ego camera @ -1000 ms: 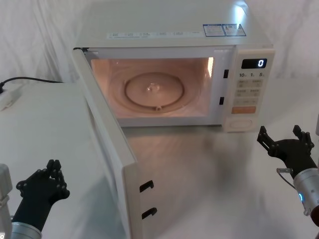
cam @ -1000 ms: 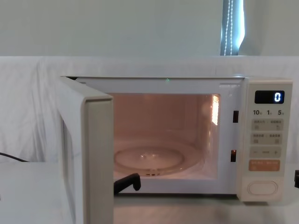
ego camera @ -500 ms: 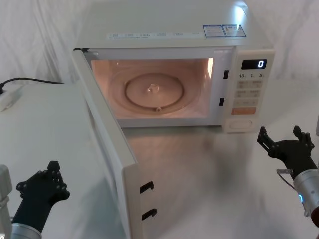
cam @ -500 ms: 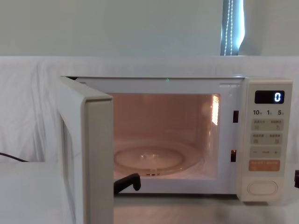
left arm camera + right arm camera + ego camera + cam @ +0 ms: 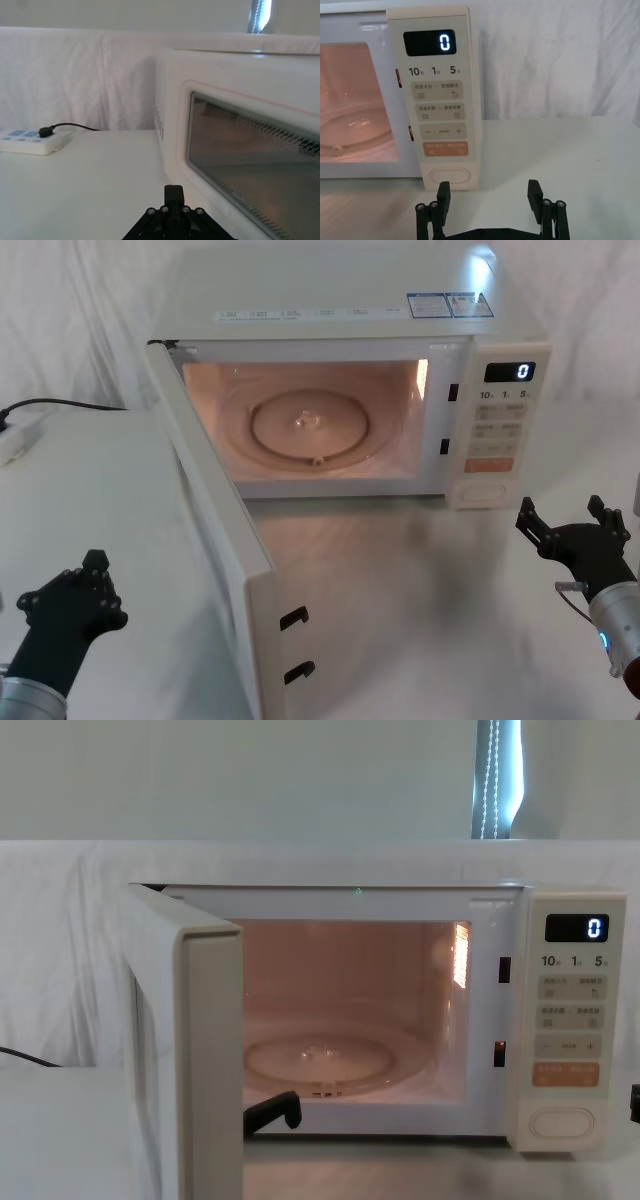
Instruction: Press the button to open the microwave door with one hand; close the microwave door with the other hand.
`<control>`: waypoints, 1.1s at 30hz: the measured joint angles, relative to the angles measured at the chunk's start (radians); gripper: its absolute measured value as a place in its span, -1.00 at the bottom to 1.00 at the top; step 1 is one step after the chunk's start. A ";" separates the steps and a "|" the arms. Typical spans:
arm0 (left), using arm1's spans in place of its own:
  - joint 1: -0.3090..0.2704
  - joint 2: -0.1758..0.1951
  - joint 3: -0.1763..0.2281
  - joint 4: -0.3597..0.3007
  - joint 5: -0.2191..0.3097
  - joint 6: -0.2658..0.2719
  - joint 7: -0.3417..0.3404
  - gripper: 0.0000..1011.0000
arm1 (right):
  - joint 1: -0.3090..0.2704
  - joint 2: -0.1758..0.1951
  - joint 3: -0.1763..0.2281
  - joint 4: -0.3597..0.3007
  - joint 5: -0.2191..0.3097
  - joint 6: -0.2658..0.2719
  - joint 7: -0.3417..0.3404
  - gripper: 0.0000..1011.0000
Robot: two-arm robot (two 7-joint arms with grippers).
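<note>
The microwave door (image 5: 215, 540) stands wide open, swung out on its left hinge towards me; its edge (image 5: 205, 1060) shows in the chest view. The lit cavity (image 5: 310, 420) is exposed. The button (image 5: 482, 490) sits at the bottom of the control panel, under the orange key, and is the cream oval button (image 5: 449, 176) straight ahead in the right wrist view. My right gripper (image 5: 561, 510) hovers open, low in front of and right of the panel, a short way from the button. My left gripper (image 5: 65, 600) is shut, low at the near left, outside the door's windowed face (image 5: 240, 165).
A white power strip (image 5: 30, 142) with a black cable lies at the far left of the cloth-covered table (image 5: 90, 490). Two black latch hooks (image 5: 293, 616) stick out of the door's free edge. A glass turntable (image 5: 335, 1060) lies in the cavity.
My left gripper has risen slightly. The right gripper has stayed still. The door has stayed open.
</note>
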 joint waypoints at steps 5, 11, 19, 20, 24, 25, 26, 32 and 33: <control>0.027 0.012 -0.037 -0.062 -0.058 0.058 -0.060 -1.00 | 0.000 0.000 0.000 0.000 0.000 0.000 0.000 0.98; 0.073 0.065 -0.084 -0.146 -0.155 0.145 -0.143 -1.00 | 0.000 0.000 0.000 0.000 0.000 0.000 0.000 0.98; 0.146 0.168 -0.164 -0.235 -0.294 0.239 -0.266 -1.00 | 0.000 0.000 0.000 0.000 0.000 0.000 0.000 0.98; 0.158 0.185 -0.183 -0.249 -0.320 0.251 -0.291 -1.00 | 0.000 0.000 0.000 0.000 0.000 0.000 0.000 0.98; 0.179 0.217 -0.215 -0.271 -0.369 0.264 -0.340 -1.00 | 0.000 0.000 0.000 0.000 0.000 0.000 0.000 0.98; 0.185 0.229 -0.227 -0.277 -0.388 0.266 -0.361 -1.00 | 0.000 0.000 0.000 0.000 0.000 0.000 0.000 0.98; 0.187 0.235 -0.231 -0.279 -0.399 0.266 -0.372 -1.00 | 0.000 0.000 0.000 0.000 0.000 0.000 0.000 0.98; 0.188 0.266 -0.233 -0.277 -0.452 0.259 -0.432 -1.00 | 0.000 0.000 0.000 0.000 0.000 0.000 0.000 0.98; 0.185 0.272 -0.227 -0.271 -0.461 0.257 -0.442 -1.00 | 0.000 0.000 0.000 0.000 0.000 0.000 0.000 0.98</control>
